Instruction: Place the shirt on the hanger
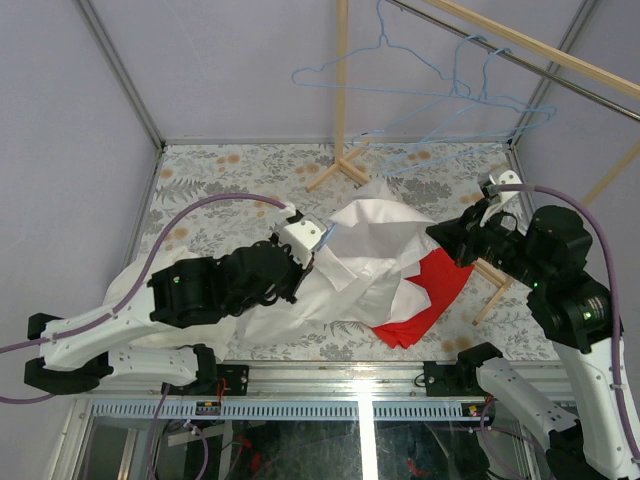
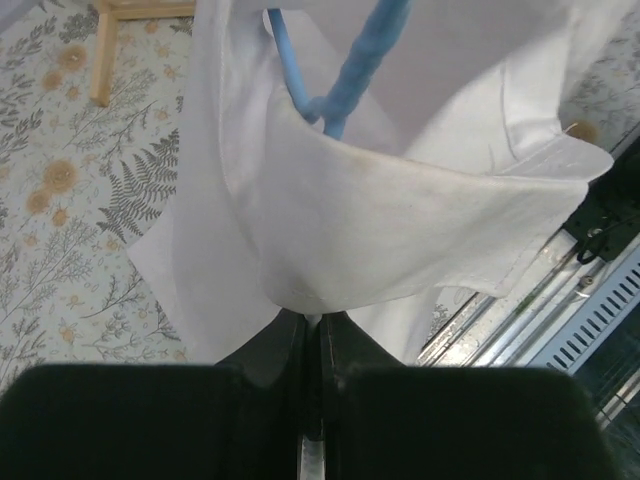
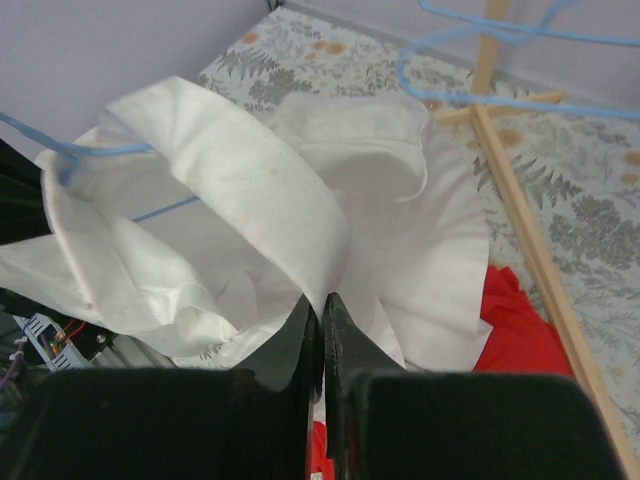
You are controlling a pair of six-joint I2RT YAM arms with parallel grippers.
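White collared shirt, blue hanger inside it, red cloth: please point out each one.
white thin-fabric collared shirt (image 1: pixel 380 225), top view, raised fold at the centre.
blue wire hanger (image 2: pixel 362 60), left wrist view, thick stem inside the collar.
red cloth (image 1: pixel 430 288), top view, its middle part.

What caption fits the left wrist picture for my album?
Left gripper pinching the shirt by its collar, blue hanger tucked inside.

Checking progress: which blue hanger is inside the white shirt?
The low hanger, whose blue wire runs into the shirt at its collar opening. The other blue hangers hang bare, high up by the wooden rack.
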